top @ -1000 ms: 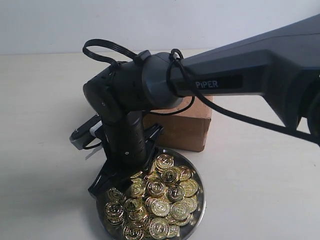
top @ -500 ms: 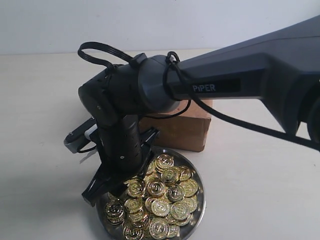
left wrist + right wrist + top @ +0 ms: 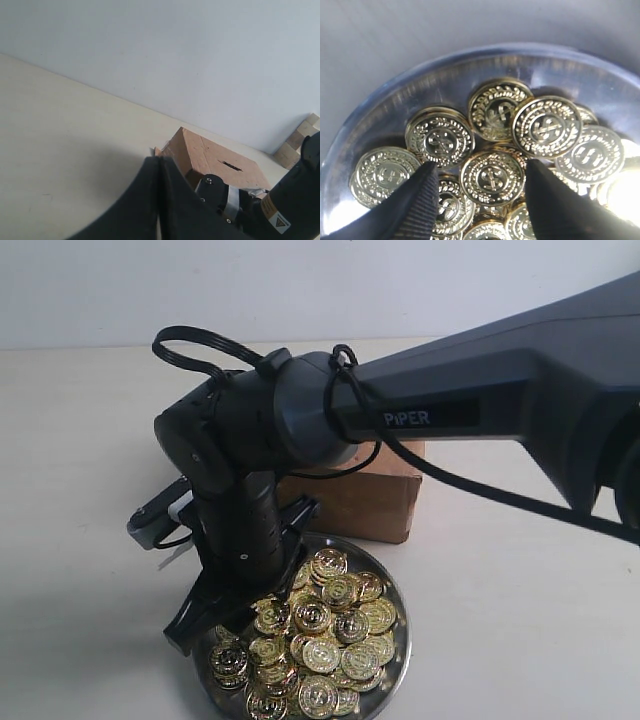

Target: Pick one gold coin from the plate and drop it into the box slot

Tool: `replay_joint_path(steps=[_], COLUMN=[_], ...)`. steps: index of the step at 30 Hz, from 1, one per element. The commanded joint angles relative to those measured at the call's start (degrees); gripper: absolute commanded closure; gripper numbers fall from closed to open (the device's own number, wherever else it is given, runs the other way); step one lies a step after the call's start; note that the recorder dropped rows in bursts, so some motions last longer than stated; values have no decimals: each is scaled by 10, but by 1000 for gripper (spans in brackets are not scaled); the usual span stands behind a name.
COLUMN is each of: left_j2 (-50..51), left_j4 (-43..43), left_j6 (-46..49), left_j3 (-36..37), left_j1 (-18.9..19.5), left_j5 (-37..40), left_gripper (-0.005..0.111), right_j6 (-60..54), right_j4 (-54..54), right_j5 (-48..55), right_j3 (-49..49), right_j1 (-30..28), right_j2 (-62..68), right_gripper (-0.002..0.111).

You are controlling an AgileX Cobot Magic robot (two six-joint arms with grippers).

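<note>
The round silver plate (image 3: 402, 632) lies at the front of the table, heaped with gold coins (image 3: 322, 625). My right gripper (image 3: 238, 614) reaches across and points down into the plate's left side. In the right wrist view the plate (image 3: 445, 67) fills the frame and my right gripper (image 3: 480, 171) is open, its fingers (image 3: 417, 202) on either side of one gold coin (image 3: 492, 177) without touching it. The brown cardboard box (image 3: 372, 498) stands just behind the plate. Its slot (image 3: 231, 165) shows on the box (image 3: 210, 157) top. My left gripper (image 3: 159, 160) is shut and empty.
The right arm (image 3: 480, 390) spans the scene from the right, with black cables looping over its wrist. Pale wooden blocks (image 3: 300, 140) sit by the wall beyond the box. Bare beige table (image 3: 80, 490) lies to the left.
The right gripper has barely moved over the plate's left side. The left gripper, coins and box have not moved.
</note>
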Motion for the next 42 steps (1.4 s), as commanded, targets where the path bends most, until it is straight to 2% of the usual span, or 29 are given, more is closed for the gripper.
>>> replay_joint_path(steps=[1,42], left_j2=[-4,-4], left_j4=[-1,-1], left_j6=[1,1], left_j3=[0,0], left_j1=[-3,-3], left_j5=[-1,-1], left_gripper=[107,107], right_j6=[-2,-19], right_j4=[-3,-3], right_j5=[3,4], right_j3=[2,2], right_j1=[0,0], right_j2=[-7,13], right_gripper=[58,60])
